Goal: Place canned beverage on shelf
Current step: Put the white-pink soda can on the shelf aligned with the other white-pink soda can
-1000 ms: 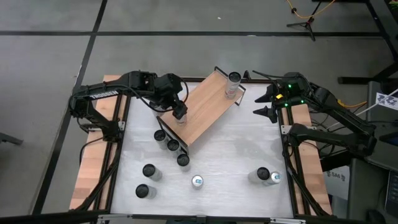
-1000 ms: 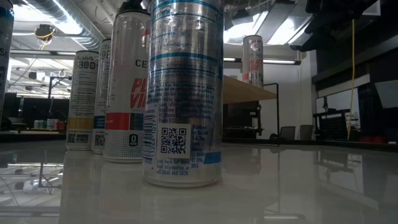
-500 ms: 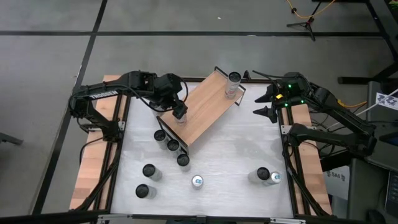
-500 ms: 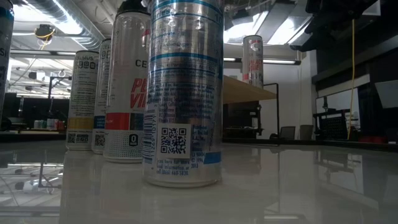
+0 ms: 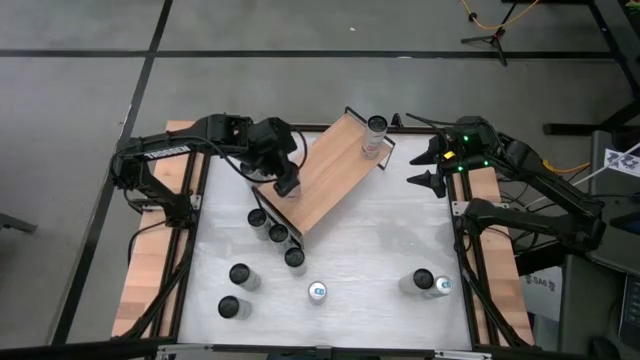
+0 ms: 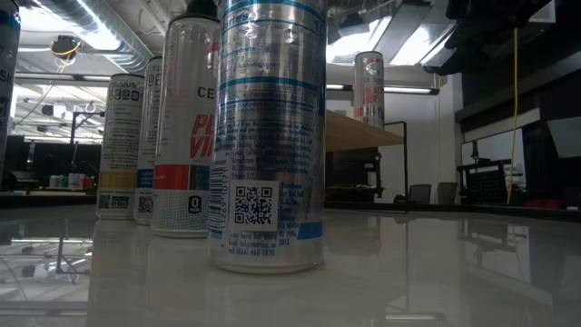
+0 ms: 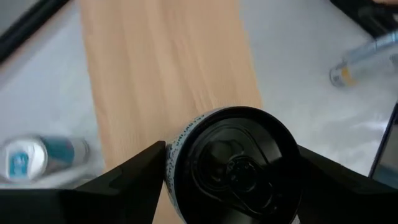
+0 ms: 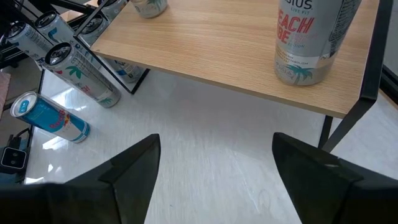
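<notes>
Checking L side, where's the task can? (insp.)

Centre-left of the high view. The left gripper (image 5: 287, 184) has the black-topped can (image 5: 288, 185) over the lower-left end of the shelf (image 5: 325, 175). In the wrist view its fingers (image 7: 134, 174) press on both sides of the can, so it's grasped. Can't tell if the base is on the board yet. (op.)

Advice for the step? (insp.)

My judgement: can sits near the board's corner edge, so keep it upright, settle it flat, then open straight apart w/o dragging. Lift vertical. A nudge twd the board's middle would add margin. (op.)

R side? (insp.)

The right gripper (image 5: 420, 168) waits upper right of centre, just off the shelf's far end, fingers spread, nothing btwn them. (op.)

Shelf contents? (insp.)

One silver can (image 5: 375, 128) upright at the upper-right end. Middle of the board is bare. (op.)

Cans' condition? (insp.)

Black-topped can: tab flat, lid looks sealed. Rest of the stock stands on the white tabletop (image 5: 370, 240): a row of three (image 5: 277, 233) beside the shelf's lower edge, others twd the lower frame. Contents not visible. (op.)
</notes>
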You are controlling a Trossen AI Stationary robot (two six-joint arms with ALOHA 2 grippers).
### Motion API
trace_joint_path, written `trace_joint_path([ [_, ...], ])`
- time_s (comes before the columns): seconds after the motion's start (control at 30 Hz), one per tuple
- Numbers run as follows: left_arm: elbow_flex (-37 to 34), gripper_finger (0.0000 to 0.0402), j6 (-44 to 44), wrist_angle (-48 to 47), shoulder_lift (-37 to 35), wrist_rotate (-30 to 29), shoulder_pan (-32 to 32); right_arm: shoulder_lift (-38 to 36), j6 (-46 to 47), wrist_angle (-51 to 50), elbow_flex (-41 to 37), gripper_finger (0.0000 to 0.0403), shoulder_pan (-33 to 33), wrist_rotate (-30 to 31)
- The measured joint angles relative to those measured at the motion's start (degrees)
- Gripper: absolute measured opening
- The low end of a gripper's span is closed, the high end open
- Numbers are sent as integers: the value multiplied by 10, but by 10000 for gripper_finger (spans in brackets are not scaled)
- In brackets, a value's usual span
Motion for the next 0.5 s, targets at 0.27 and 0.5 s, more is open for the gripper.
trace_joint_path([
  [0.27,0,276,178,9,0,78,0,0,0,0,0,305,0,0],
  [0.5,0,276,272,10,0,129,1,0,0,0,0,305,0,0],
])
